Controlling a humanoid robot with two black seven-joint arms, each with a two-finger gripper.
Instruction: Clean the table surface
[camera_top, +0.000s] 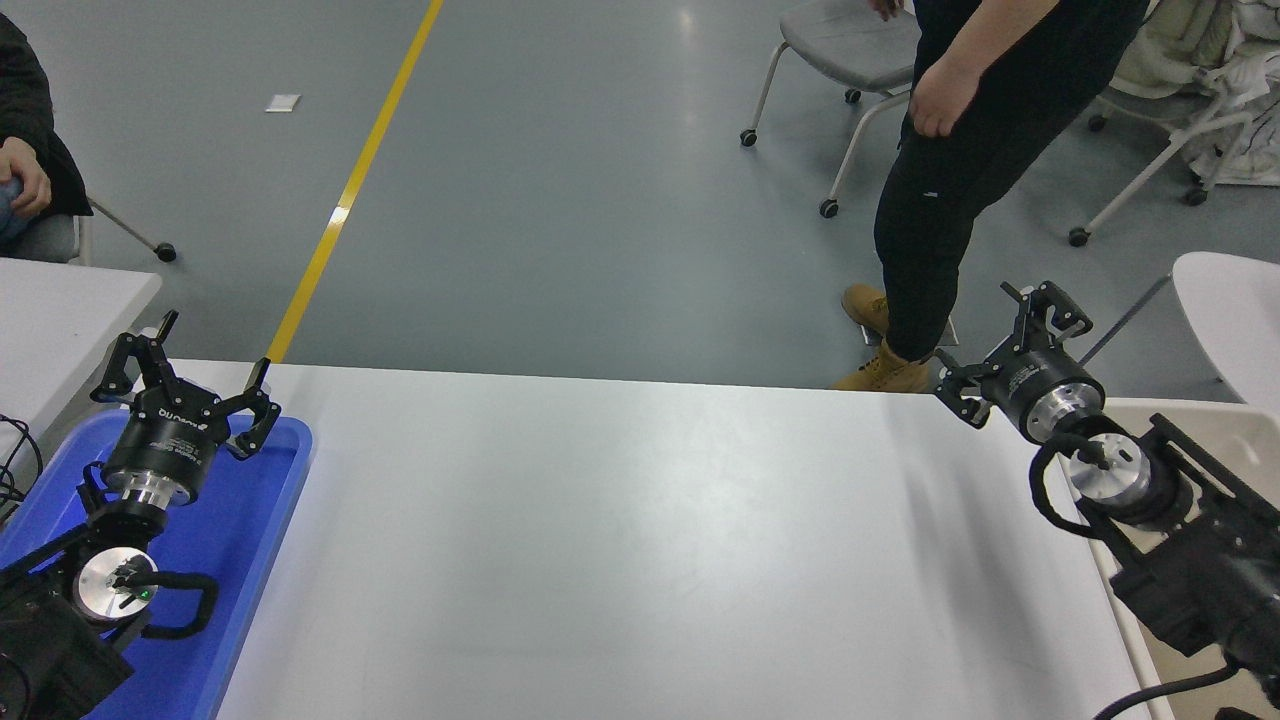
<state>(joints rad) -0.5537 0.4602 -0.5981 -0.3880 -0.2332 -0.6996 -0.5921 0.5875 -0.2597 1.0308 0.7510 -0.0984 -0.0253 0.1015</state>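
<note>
The table surface is a wide glossy white top that fills the lower middle of the head view, with nothing lying on it. My right gripper is open and empty, held above the table's far right corner, its arm coming in from the lower right. My left gripper is open and empty, parked over the far end of a blue tray at the lower left.
A beige bin stands at the table's right edge, partly behind my right arm. A person in black stands beyond the far edge, with wheeled chairs behind. A smaller white table is at the left, a round white table at the right.
</note>
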